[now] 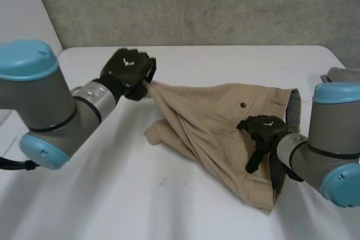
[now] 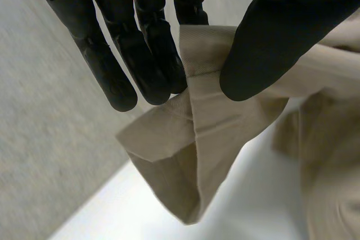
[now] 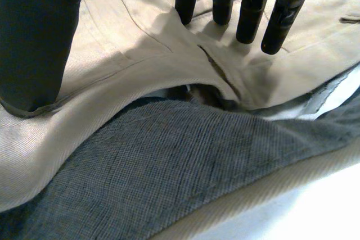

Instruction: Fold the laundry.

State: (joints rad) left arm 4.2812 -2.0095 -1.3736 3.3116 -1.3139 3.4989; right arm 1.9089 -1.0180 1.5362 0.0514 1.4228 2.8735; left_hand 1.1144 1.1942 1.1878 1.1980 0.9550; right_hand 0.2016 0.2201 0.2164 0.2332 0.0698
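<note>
a pair of tan pants (image 1: 214,122) lies on the white table (image 1: 112,195), spread from the middle toward the right side, with its waist at the right and one leg drawn out toward the far left.

the left hand (image 1: 130,71) is at the far left and holds the end of that leg. in the left wrist view its straight fingers (image 2: 143,49) and thumb (image 2: 270,43) pinch the hem of the pants (image 2: 185,155) between them, and the cloth below the pinch hangs in a loose fold above the table (image 2: 259,195). from this hand the leg runs as a taut band down to the rest of the pants, which lies bunched and creased.

the right hand (image 1: 264,130) is on the near right part of the pants, close to the waist. in the right wrist view its fingers (image 3: 247,9) are straight with their tips on the tan cloth (image 3: 140,43), and the thumb (image 3: 34,37) rests on the cloth beside them; nothing is gripped. just beyond the fingertips the waist gapes and shows a grey lining (image 3: 169,167).

a small dark button (image 1: 242,105) sits on the pants, on the far side of the right hand. a grey cloth (image 1: 340,74) lies at the far right edge of the table.
</note>
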